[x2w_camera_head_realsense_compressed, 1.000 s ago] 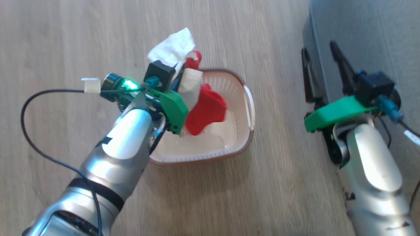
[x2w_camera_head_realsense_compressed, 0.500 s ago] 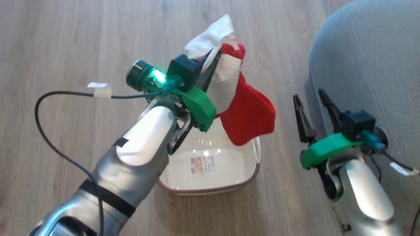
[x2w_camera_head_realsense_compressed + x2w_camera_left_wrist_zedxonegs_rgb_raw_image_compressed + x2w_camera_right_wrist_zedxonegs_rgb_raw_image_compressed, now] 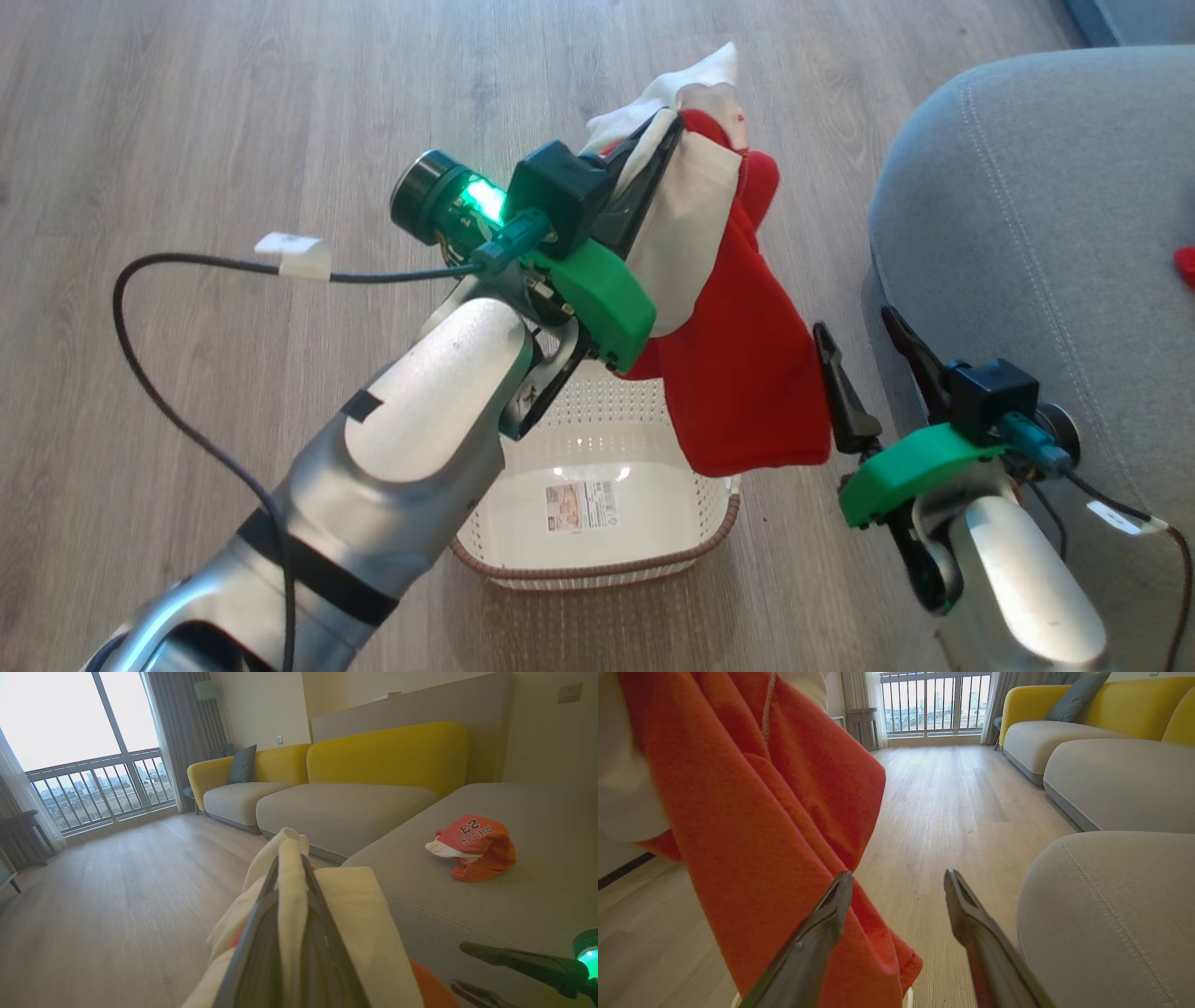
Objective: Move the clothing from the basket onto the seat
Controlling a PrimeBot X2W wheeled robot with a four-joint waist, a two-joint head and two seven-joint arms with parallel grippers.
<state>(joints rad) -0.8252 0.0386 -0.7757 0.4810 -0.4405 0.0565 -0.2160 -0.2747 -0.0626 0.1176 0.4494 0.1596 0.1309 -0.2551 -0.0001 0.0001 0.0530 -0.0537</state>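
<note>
My left gripper (image 3: 670,131) is shut on the clothing (image 3: 747,373), a red and white bundle that hangs above the right side of the basket (image 3: 597,569). In the left wrist view its two fingers pinch white fabric (image 3: 289,858). The cream basket stands on the floor, its inside bare apart from a label sticker. The grey seat (image 3: 1046,233) lies to the right, and another red garment (image 3: 472,847) with lettering lies on it. My right gripper (image 3: 854,322) is open beside the seat's rounded edge, and the hanging red cloth (image 3: 761,812) brushes its left finger (image 3: 822,924).
A black cable (image 3: 168,411) loops from my left wrist over the wooden floor (image 3: 233,112). More grey cushions with yellow backs (image 3: 387,756) stand beyond the seat. A window with a railing (image 3: 93,779) is far off to the left.
My left gripper has lifted the clothing out of the basket and carried it right, toward the seat. The basket's bare base now shows. The camera has shifted too. My right gripper stays open.
</note>
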